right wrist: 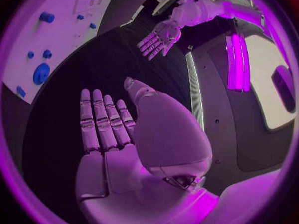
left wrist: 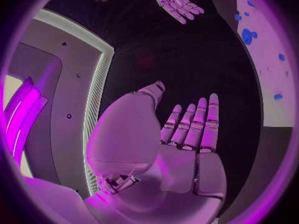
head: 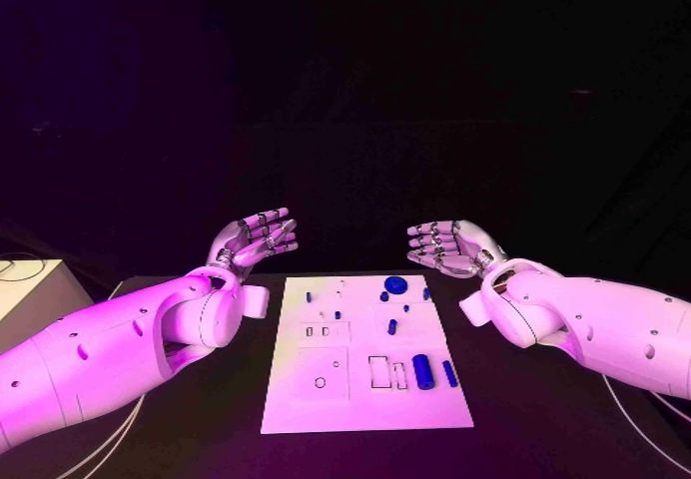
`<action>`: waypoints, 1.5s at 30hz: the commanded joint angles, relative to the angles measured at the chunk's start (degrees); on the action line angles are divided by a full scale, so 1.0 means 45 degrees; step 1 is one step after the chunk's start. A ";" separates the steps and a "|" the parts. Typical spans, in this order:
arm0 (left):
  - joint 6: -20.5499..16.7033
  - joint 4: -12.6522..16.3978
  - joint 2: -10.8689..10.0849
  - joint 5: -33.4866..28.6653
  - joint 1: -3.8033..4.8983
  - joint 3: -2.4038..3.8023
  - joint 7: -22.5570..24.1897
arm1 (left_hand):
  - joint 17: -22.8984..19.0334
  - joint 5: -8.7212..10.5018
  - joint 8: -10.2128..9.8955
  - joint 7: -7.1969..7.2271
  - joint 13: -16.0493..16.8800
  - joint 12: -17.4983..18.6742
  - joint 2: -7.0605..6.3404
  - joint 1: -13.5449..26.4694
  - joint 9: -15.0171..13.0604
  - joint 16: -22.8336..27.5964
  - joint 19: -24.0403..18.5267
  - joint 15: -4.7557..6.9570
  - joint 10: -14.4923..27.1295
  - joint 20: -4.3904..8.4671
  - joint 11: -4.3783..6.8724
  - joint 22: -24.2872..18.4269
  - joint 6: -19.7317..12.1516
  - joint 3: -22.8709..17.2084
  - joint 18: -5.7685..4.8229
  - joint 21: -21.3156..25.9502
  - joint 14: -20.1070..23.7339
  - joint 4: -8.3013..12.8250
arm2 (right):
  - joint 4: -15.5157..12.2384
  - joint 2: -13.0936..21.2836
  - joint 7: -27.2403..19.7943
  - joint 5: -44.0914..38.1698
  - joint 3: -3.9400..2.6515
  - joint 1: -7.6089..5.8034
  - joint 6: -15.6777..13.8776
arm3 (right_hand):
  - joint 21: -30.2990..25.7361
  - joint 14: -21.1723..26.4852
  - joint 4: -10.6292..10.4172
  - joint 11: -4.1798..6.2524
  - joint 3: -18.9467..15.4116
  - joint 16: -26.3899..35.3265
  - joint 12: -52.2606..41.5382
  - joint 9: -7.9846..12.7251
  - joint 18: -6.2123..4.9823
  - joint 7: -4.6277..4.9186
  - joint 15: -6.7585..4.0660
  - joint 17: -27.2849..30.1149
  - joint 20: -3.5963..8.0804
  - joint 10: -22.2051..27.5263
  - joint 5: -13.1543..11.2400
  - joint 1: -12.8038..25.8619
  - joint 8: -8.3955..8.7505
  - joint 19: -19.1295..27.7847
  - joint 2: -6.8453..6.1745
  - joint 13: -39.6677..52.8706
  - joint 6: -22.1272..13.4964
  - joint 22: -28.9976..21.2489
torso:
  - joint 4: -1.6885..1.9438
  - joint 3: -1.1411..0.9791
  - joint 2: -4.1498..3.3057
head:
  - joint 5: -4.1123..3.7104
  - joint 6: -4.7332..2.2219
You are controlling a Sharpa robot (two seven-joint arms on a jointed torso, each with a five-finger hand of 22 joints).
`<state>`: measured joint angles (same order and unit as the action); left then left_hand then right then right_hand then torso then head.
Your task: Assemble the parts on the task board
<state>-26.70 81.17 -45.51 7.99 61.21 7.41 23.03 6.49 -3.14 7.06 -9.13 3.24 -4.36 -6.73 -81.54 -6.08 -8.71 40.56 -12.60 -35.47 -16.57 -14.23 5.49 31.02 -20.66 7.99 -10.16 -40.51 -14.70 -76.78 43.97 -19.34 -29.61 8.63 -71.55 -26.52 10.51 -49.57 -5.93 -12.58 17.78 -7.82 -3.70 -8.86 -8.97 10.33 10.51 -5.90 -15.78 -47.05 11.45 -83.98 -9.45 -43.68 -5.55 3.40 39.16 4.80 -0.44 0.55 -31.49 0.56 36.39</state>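
**Board untouched, both hands idle above the counter**

My left hand (head: pixel 254 239) is raised off the counter (head: pixel 547 419), beyond the far left corner of the task board (head: pixel 325 399). Palm turned inward, fingers (left wrist: pixel 193 127) straight and lying close side by side, thumb apart. Nothing in it.

My right hand (head: pixel 449 246) mirrors it beyond the far right corner. Its fingers (right wrist: pixel 99 119) are also extended and close together, thumb off to one side, palm bare. Neither hand touches the board or any part.

The task board lies flat in the middle of the counter, between my two arms. On it, the blue parts (head: pixel 393 284) sit scattered: a round, larger one near the far edge with smaller pieces just beside it, one small piece (head: pixel 391 324) about mid-board, and two longer pieces (head: pixel 422 370) near the right side toward me, next to outlined slots (head: pixel 378 371). Several outlined recesses on the left half look vacant, though they are too small to read with certainty.

Judgement: assembly looks barely begun, if begun at all. I cannot tell whether any part is already seated. What is left appears to be nearly everything: pick each loose piece, match it to its recess, press it home.
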 commanded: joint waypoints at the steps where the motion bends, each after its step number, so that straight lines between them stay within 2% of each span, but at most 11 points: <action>1: 0.0819 0.0369 -0.0279 0.0262 0.0007 0.0022 -0.0042 | 0.0443 -0.0005 0.0739 -0.1347 0.0189 -0.0532 0.0107 0.0103 -0.0446 -0.0772 0.1238 0.0458 -0.2958 0.0056 0.0343 0.0176 0.2266 -0.0306 0.0525 -0.0622 -0.1787 0.0168 | 0.0185 -0.0050 0.0467 -0.3663 -0.0021 -0.0223 -0.0024 | 0.1303 -0.3277 0.0420 0.0657 0.1161 -0.0883 -0.0051 -0.0201 -0.0350 0.0545 -0.0919 -0.0443 0.0784 -0.2855 0.0026 0.0114 -0.0527 -0.2946 -0.0736 0.0061 0.2682 0.0371 | -0.0008 -0.0018 -0.0201 | -0.0060 -0.0055; 3: 0.1027 0.0611 -0.0481 0.0365 0.0008 0.0043 -0.0131 | 0.0751 -0.0011 0.1096 -0.1200 0.0168 -0.0610 0.0077 0.0178 -0.0632 -0.1182 0.1825 0.0692 -0.3718 0.0198 0.0538 0.0263 0.3318 -0.0547 0.0582 -0.0959 -0.2496 0.0293 | 0.0249 -0.0069 0.0805 -0.4659 -0.0024 -0.0353 0.0119 | 0.1666 -0.3823 0.0494 0.0752 0.1221 -0.1071 -0.0023 -0.0182 -0.0329 0.0473 -0.1093 -0.0586 0.0985 -0.3061 0.0059 0.0149 -0.0530 -0.3365 -0.0837 0.0060 0.2855 0.0547 | -0.0007 -0.0042 -0.0302 | -0.0067 -0.0081; 4: 0.1168 0.0793 -0.0617 0.0423 0.0008 0.0068 -0.0200 | 0.1063 -0.0010 0.1231 -0.1094 0.0195 -0.0691 0.0033 0.0240 -0.0680 -0.1585 0.2375 0.0914 -0.4262 0.0414 0.0698 0.0385 0.3624 -0.0704 0.0588 -0.1299 -0.3219 0.0343 | 0.0264 -0.0071 0.1071 -0.5359 -0.0029 -0.0427 0.0253 | 0.2316 -0.4720 0.0627 0.0919 0.1225 -0.1437 -0.0044 -0.0182 -0.0320 0.0343 -0.1411 -0.0843 0.1288 -0.3411 0.0068 0.0144 -0.0576 -0.3982 -0.0891 0.0070 0.3146 0.0892 | -0.0001 -0.0050 -0.0377 | -0.0079 -0.0114; 10: 0.1756 0.1820 -0.1329 0.0605 0.0008 0.0225 -0.0476 | 0.2812 -0.0007 0.1507 -0.0747 0.0255 -0.0585 -0.0302 0.0404 -0.0824 -0.3854 0.4214 0.1716 -0.5779 0.1314 0.1223 0.1164 0.4447 -0.1339 0.0559 -0.2994 -0.5465 0.0656 | 0.0194 -0.0081 0.2705 -0.8664 -0.0050 -0.0757 0.0952 | 0.4511 -0.7135 0.0660 0.1308 0.1231 -0.2727 0.0020 -0.0115 -0.0313 0.0081 -0.2024 -0.1998 0.2113 -0.4062 -0.0084 0.0469 -0.0414 -0.5171 -0.1121 0.0069 0.3600 0.2228 | 0.0084 -0.0079 -0.0820 | -0.0214 -0.0289; 15: 0.2359 0.2591 -0.1813 0.0683 0.0006 0.0432 -0.0635 | 0.5053 -0.0050 0.1646 -0.0557 0.0256 -0.0235 -0.0549 0.0507 -0.1041 -0.6860 0.4389 0.2043 -0.6540 0.1784 0.1438 0.2528 0.4777 -0.2010 0.0507 -0.5194 -0.5481 0.1125 | 0.0058 -0.0093 0.4036 -1.0947 -0.0066 -0.1007 0.1318 | 0.6267 -0.8080 0.0423 0.1621 0.1874 -0.5426 0.0022 -0.0289 -0.0317 -0.0188 -0.2328 -0.4008 0.2424 -0.4865 0.0083 0.0689 -0.0408 -0.5776 -0.1596 0.0154 0.4184 0.3462 | 0.0217 -0.0055 -0.1179 | -0.0361 -0.0358; 17: 0.2754 0.2899 -0.1983 0.0805 0.0006 0.0542 -0.0704 | 0.5492 -0.0018 0.1746 -0.0494 0.0260 -0.0154 -0.0609 0.0472 -0.1142 -0.7429 0.4065 0.2095 -0.6767 0.1828 0.1548 0.2997 0.4882 -0.2296 0.0493 -0.5866 -0.5260 0.1371 | 0.0063 -0.0141 0.4617 -1.1890 -0.0074 -0.1118 0.1423 | 0.8661 -0.7955 0.0313 0.1698 0.2291 -0.7188 0.0035 -0.0547 0.0011 -0.0243 -0.2325 -0.5204 0.2483 -0.5025 0.0129 0.0811 -0.0402 -0.6487 -0.1890 0.0197 0.4248 0.6348 | 0.0328 -0.0049 -0.1368 | -0.0469 -0.0423; 18: 0.2897 0.3021 -0.2052 0.0845 0.0005 0.0581 -0.0734 | 0.5665 -0.0011 0.1791 -0.0453 0.0260 -0.0121 -0.0680 0.0484 -0.1188 -0.7683 0.3972 0.2130 -0.6867 0.1852 0.1580 0.3231 0.4920 -0.2389 0.0497 -0.6215 -0.5263 0.1490 | 0.0096 -0.0184 0.4821 -1.2216 -0.0076 -0.1156 0.1454 | 1.0618 -0.8028 0.0275 0.1709 0.2422 -0.8838 0.0007 -0.0643 0.0409 -0.0281 -0.2400 -0.6698 0.2451 -0.5117 0.0124 0.0858 -0.0388 -0.7303 -0.1985 0.0242 0.4211 0.8896 | 0.0360 -0.0042 -0.1429 | -0.0504 -0.0444; 20: 0.3051 0.3260 -0.2185 0.0918 0.0005 0.0652 -0.0832 | 0.5909 -0.0010 0.1837 -0.0414 0.0246 -0.0021 -0.0780 0.0609 -0.1260 -0.8007 0.3835 0.2155 -0.6962 0.1877 0.1608 0.3713 0.4911 -0.2556 0.0499 -0.6942 -0.5122 0.1622 | 0.0203 -0.0299 0.5144 -1.2766 -0.0079 -0.1209 0.1507 | 1.2408 -0.8042 0.0214 0.1662 0.2738 -1.1922 -0.0003 -0.0919 0.0711 -0.0288 -0.2317 -0.9776 0.2419 -0.5041 0.0176 0.0929 -0.0389 -0.7778 -0.2168 0.0287 0.4133 1.1245 | 0.0420 -0.0035 -0.1600 | -0.0592 -0.0505; 25: 0.3066 0.3637 -0.2379 0.1051 0.0006 0.0781 -0.1082 | 0.6357 -0.0001 0.1835 -0.0312 0.0288 0.0028 -0.1030 0.0891 -0.1378 -0.8640 0.3990 0.2263 -0.7202 0.1948 0.1688 0.4826 0.4736 -0.2824 0.0549 -0.8741 -0.5185 0.1877 | 0.0509 -0.0586 0.5445 -1.3394 -0.0081 -0.1261 0.1502 | 1.4495 -0.8191 0.0259 0.1676 0.3144 -1.4416 0.0003 -0.1273 0.1116 -0.0302 -0.2307 -1.2408 0.2337 -0.5100 0.0159 0.0867 -0.0408 -0.8520 -0.2197 0.0361 0.4020 1.4093 | 0.0568 -0.0022 -0.1874 | -0.0786 -0.0565; 39: 0.2924 0.4004 -0.2671 0.1303 0.0006 0.1001 -0.1394 | 0.6575 0.0001 0.1814 -0.0265 0.0330 0.0035 -0.1123 0.1162 -0.1443 -0.8914 0.3923 0.2304 -0.7319 0.1987 0.1730 0.5319 0.4657 -0.2935 0.0557 -0.9525 -0.5283 0.1918 | 0.0640 -0.0871 0.6201 -1.3833 -0.0087 -0.1301 0.1842 | 1.5231 -0.8084 0.0244 0.1579 0.3450 -1.5214 0.0058 -0.1634 0.1237 -0.0234 -0.2243 -1.2886 0.2166 -0.4569 0.0191 0.1250 -0.0433 -0.8830 -0.2411 0.0308 0.3948 1.5056 | 0.0724 -0.0001 -0.2335 | -0.0963 -0.0639; 45: 0.2991 0.4109 -0.2742 0.1314 0.0006 0.1076 -0.1440 | 0.6587 0.0003 0.1807 -0.0270 0.0326 0.0052 -0.1117 0.1212 -0.1448 -0.8919 0.3910 0.2298 -0.7295 0.1984 0.1723 0.5363 0.4641 -0.2944 0.0556 -0.9595 -0.5273 0.1899 | 0.0882 -0.1128 0.6442 -1.3905 -0.0086 -0.1281 0.2011 | 1.5229 -0.7997 0.0251 0.1550 0.3130 -1.5252 0.0020 -0.1747 0.1219 -0.0289 -0.2214 -1.2721 0.2129 -0.4005 0.0159 0.1459 -0.0382 -0.8843 -0.2422 0.0291 0.3764 1.5034 | 0.0780 -0.0046 -0.2512 | -0.0966 -0.0723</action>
<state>-14.53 99.39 -57.84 13.40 61.21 12.17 16.85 36.05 -3.14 15.31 -10.53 4.68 -4.31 -11.84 -76.64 -12.50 -48.49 58.35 -2.06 -68.22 -7.98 -6.35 29.56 52.22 -33.69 9.75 -52.98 -64.08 -6.09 -73.04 39.07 7.77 -90.39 8.27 -77.35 -19.35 79.23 -84.14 -4.78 -5.59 32.15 -76.36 -3.69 -16.64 -4.37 9.05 0.08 -63.36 -6.27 -65.45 12.32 -78.10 -11.29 -83.30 -16.42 4.76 56.37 72.77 2.88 0.46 -42.26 -3.72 33.23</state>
